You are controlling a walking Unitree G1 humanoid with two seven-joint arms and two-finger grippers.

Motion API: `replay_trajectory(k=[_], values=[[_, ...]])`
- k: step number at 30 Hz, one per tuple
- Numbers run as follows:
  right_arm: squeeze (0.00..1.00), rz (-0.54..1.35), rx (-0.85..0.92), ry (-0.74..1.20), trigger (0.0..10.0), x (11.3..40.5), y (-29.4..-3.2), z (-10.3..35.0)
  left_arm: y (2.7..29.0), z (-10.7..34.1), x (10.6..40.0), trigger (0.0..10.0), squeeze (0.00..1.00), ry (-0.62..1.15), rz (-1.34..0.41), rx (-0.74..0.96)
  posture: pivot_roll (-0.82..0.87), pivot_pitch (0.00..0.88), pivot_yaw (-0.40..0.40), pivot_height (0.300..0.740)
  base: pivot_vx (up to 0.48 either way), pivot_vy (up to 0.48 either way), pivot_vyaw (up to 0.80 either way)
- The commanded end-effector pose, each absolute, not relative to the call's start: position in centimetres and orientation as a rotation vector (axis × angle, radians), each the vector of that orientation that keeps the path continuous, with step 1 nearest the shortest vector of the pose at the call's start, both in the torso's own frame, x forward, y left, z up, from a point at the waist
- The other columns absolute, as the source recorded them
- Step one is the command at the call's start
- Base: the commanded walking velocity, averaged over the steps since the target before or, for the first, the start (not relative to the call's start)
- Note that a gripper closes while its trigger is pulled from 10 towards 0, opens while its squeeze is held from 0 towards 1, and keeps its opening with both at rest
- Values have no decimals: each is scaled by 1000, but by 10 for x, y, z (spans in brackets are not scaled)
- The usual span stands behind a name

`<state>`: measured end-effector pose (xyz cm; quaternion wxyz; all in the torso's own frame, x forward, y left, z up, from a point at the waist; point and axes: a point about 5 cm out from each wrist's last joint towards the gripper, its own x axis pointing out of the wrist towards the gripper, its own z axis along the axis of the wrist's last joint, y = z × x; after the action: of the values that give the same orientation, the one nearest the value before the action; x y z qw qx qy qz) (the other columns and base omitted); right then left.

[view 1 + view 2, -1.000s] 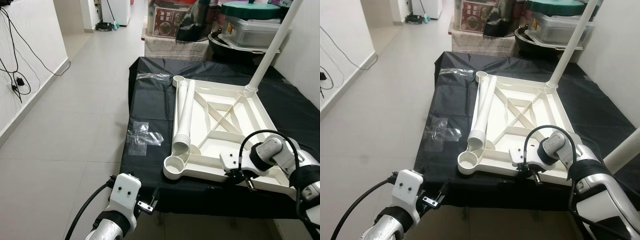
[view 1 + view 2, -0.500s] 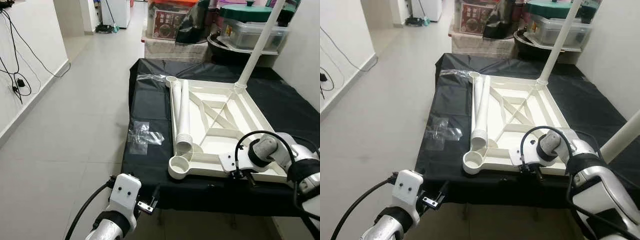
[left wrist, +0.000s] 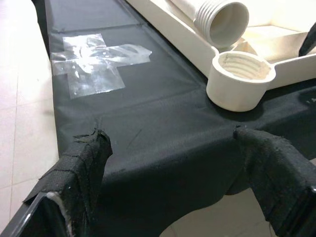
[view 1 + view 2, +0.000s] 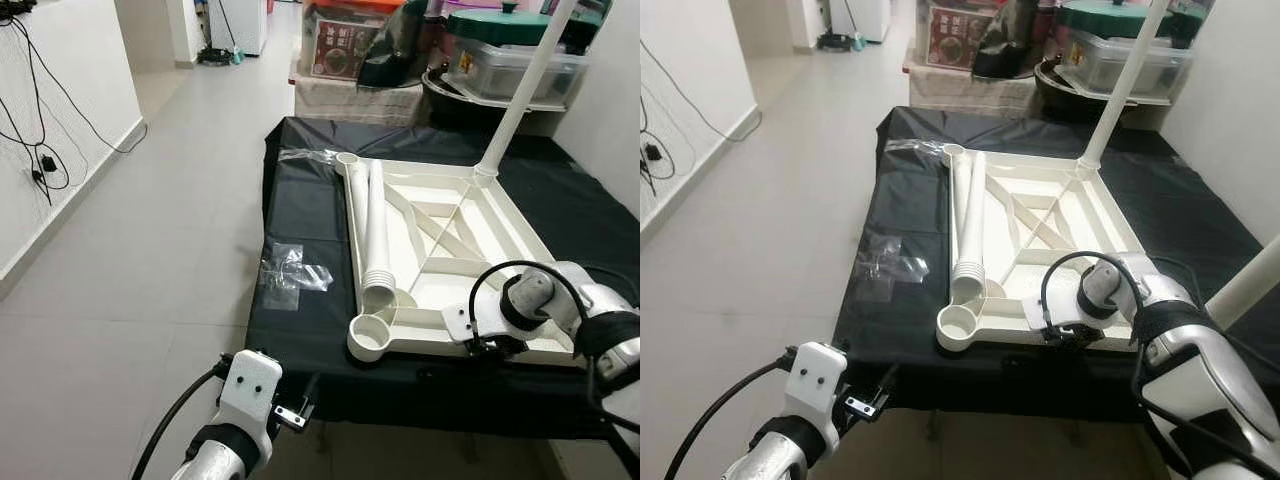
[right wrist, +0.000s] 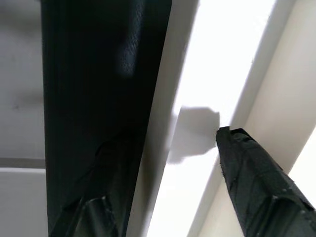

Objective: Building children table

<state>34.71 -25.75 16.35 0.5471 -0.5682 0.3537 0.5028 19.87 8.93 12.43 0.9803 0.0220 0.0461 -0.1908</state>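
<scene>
We see even indoor light, bright on the floor (image 4: 130, 250) and sharp across both eye views. The white tabletop (image 5: 217, 74) blows out to glare in the right wrist view, where one finger (image 5: 252, 182) casts a soft shadow. The left wrist's near fingers (image 3: 79, 173) blur slightly.

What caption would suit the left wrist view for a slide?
Open left gripper hovers at the edge of the black-covered table, facing the tabletop's threaded corner socket and a loose leg.

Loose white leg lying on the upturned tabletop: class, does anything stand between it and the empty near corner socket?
Nothing visible does. The loose leg lies along the tabletop, its ribbed end right beside the empty socket.
</scene>
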Motion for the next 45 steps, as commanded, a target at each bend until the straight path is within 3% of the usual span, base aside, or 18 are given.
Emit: replay_trajectory(k=[1, 9, 15, 26, 31, 45], values=[[0, 1212, -1311, 846, 10000, 344, -258, 158, 89, 120, 197, 10000, 0, 110, -393, 46, 50, 82, -73, 740, 0, 0, 0], [0, 1227, -1154, 674, 10000, 351, -256, 211, 90, 118, 198, 10000, 0, 114, -397, 47, 44, 75, -68, 740, 0, 0, 0], [0, 1215, -833, 418, 10000, 354, -244, 242, 90, 118, 200, 10000, 0, 113, -399, 48, 38, 77, -68, 740, 0, 0, 0], [0, 997, -615, 213, 10000, 359, -229, 220, 91, 118, 201, 10000, 0, 110, -393, 49, 42, 85, -64, 740, 0, 0, 0], [0, 776, -517, 189, 10000, 354, -216, 211, 93, 117, 202, 10000, 0, 113, -391, 47, 31, 82, -46, 740, 0, 0, 0], [0, 748, -453, 216, 10000, 319, -179, 195, 94, 117, 205, 10000, 0, 113, -393, 45, 31, 87, -49, 740, 0, 0, 0]])
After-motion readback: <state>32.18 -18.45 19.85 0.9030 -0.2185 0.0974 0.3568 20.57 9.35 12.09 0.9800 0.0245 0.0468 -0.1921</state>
